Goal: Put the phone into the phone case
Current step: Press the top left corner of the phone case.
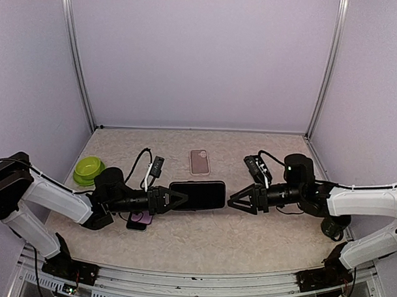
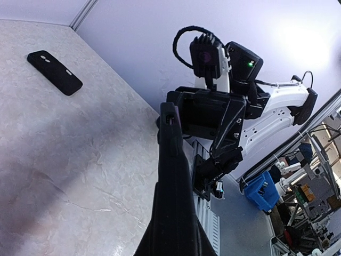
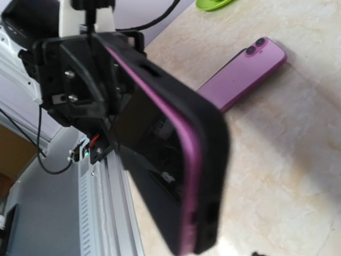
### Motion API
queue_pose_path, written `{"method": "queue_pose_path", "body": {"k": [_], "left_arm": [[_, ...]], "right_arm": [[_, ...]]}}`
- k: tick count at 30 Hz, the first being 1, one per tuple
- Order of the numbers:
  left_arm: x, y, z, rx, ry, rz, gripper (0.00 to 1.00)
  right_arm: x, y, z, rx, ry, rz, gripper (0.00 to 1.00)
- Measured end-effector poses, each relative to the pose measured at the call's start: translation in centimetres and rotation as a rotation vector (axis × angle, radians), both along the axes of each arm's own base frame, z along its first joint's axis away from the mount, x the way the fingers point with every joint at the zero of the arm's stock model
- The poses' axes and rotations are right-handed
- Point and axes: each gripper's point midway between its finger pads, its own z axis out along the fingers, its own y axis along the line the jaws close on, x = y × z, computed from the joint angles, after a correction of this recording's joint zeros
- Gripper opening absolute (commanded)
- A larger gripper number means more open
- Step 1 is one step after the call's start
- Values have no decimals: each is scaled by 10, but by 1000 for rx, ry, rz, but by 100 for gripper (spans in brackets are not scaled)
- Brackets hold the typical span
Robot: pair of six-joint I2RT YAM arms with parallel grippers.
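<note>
The counter (image 1: 260, 242) is beige with faint grey marbled veins. The phone (image 1: 198, 195) held above it is black, and the right wrist view shows a purple band along its edge. The other phone (image 3: 240, 74) is purple. The case (image 1: 199, 161) is black. The bowl (image 1: 88, 169) is lime green. The arms (image 1: 53, 199) are white with black joints. The walls (image 1: 201, 57) are pale lilac.

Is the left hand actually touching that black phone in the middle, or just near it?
Touching. The top view shows the left hand closed on the left end of the black phone.
</note>
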Motion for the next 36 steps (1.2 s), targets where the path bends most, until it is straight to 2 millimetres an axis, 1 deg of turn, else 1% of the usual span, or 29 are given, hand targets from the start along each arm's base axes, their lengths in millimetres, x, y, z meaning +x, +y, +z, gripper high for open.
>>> {"method": "queue_pose_path", "body": {"k": [5, 9, 13, 16, 19, 20, 23, 27, 31, 32, 33, 34, 36], "left_arm": [[-4, 2, 9, -49, 5, -11, 0], [-7, 3, 17, -88, 0, -22, 0], [-8, 5, 19, -102, 5, -24, 0], [-8, 5, 19, -107, 7, -27, 0], [-9, 5, 17, -106, 12, -27, 0], [-9, 5, 16, -105, 14, -27, 0], [-8, 5, 15, -106, 18, -29, 0], [-9, 4, 15, -114, 25, -36, 0], [-9, 5, 14, -116, 33, -40, 0], [-9, 5, 13, -115, 36, -40, 3], [-8, 6, 12, -114, 40, -37, 9], [-7, 6, 12, -113, 42, -35, 11], [-6, 6, 10, -109, 47, -31, 12]], "right_arm": [[2, 6, -12, 9, 52, 15, 64], [0, 11, -19, 25, 96, 40, 60], [-3, 16, -14, 66, 119, 80, 57], [-7, 18, -4, 107, 117, 108, 53], [-10, 19, 5, 138, 108, 133, 44], [-10, 19, 6, 144, 104, 137, 39], [-12, 20, 10, 157, 104, 151, 30], [-13, 21, 6, 155, 120, 158, 25], [-13, 22, 5, 157, 124, 165, 2], [-13, 22, 5, 159, 116, 167, 0], [-13, 22, 4, 156, 125, 165, 0], [-13, 22, 4, 154, 126, 163, 0], [-13, 22, 3, 149, 127, 158, 0]]}}
